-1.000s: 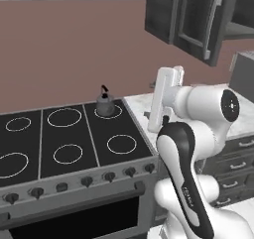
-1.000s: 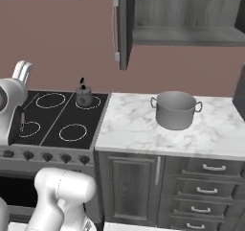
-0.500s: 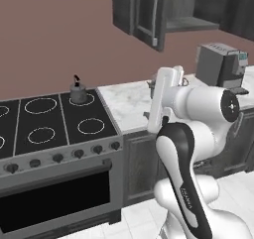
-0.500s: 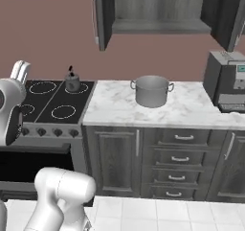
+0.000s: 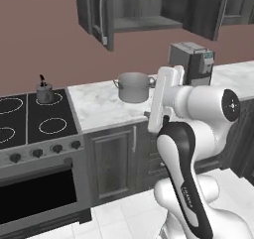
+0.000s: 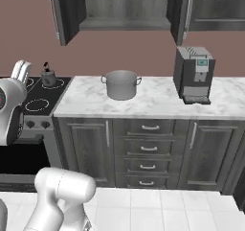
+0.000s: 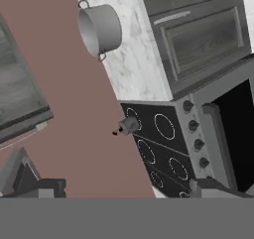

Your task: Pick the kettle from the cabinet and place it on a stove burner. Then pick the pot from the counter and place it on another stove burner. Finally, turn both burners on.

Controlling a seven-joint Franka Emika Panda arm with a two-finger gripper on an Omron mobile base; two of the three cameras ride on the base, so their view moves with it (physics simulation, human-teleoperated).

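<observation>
I see the kettle at the left edge of the left base view, sitting upright on a rear burner ring of the black cooktop; in the right base view it stands at the upper left, just behind the arm's white casing. In the hand view, which is rolled sideways, the kettle is near the middle of the frame against the brown wall. The pot rests on the marble counter at the centre of the left base view, well apart from the kettle; in the right base view the pot sits centre-left on the counter, with a coffee machine to its right. The cabinet runs along the top of the right base view with its door swung open. The gripper shows at the bottom of the hand view, its two finger tips spread wide with nothing between them
</observation>
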